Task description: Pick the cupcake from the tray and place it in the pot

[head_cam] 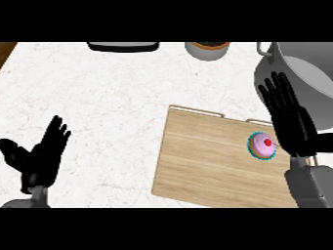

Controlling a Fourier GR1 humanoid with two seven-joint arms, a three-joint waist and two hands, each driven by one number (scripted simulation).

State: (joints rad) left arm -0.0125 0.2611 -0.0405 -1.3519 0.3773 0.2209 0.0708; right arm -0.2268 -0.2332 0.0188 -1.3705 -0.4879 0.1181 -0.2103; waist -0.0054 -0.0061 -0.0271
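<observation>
Cupcake (263,145) sits on wooden tray (205,161), near right edge, not yet gripped. My right hand (291,122) hangs just beside it, fingers straight. Left hand (35,154) rests open, far left. Risk I see: sideways knock tips cupcake before reaching pot (309,78).

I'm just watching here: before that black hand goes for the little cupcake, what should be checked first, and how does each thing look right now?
1. Cupcake upright on the wooden tray: ok.
2. Right hand open, fingers straight, holding nothing: ok.
3. Right hand next to the cupcake: ok; it sits just right of it, height above the tray cannot tell.
4. Pot open on top, no lid: ok.
5. Pot inside free of other things: cannot tell, partly cut off.
6. Left hand resting open at the lower left, away from the tray: ok.
</observation>
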